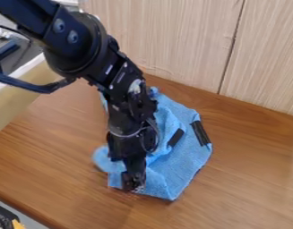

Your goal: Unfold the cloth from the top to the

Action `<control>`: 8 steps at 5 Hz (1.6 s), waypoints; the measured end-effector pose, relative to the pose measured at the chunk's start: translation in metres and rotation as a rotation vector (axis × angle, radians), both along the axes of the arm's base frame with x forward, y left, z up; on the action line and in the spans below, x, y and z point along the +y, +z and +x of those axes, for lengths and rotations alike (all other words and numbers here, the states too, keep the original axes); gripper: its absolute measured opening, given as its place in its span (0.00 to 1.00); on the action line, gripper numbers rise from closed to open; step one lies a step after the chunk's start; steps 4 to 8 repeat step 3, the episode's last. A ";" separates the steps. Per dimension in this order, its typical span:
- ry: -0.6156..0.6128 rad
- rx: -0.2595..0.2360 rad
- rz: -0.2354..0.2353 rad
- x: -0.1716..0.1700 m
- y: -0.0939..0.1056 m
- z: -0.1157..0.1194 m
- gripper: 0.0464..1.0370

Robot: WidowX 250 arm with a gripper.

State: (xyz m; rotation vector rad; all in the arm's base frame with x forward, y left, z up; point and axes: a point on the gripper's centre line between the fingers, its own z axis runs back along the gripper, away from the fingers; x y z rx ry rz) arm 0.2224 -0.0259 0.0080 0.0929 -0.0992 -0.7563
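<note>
Claw (134,182) over blue cloth (177,172) | grip: can't tell | pale arm marks (121,77): illegible

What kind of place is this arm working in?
Probably a lab or workshop bench: a wooden tabletop against a pale wood-grain panel, a black robot arm over a blue cloth, and cabling at the left.

Pale wood-grain panels (172,40) behind.

brown wood table (250,165) below and around the gripper (133,180) | pale wood-grain panels (178,36), dark seam (232,47) between, beyond it | yellowish ledge (26,91), upper left of it | black-and-yellow item (6,217), lower left of it, possibly a tool
</note>
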 end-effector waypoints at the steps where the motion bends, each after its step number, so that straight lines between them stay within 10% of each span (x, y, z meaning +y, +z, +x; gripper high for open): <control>1: -0.006 -0.001 0.012 -0.003 0.008 0.002 0.96; 3: -0.029 -0.097 0.037 -0.006 0.056 0.013 0.96; 8: -0.029 -0.097 0.037 -0.006 0.056 0.013 0.96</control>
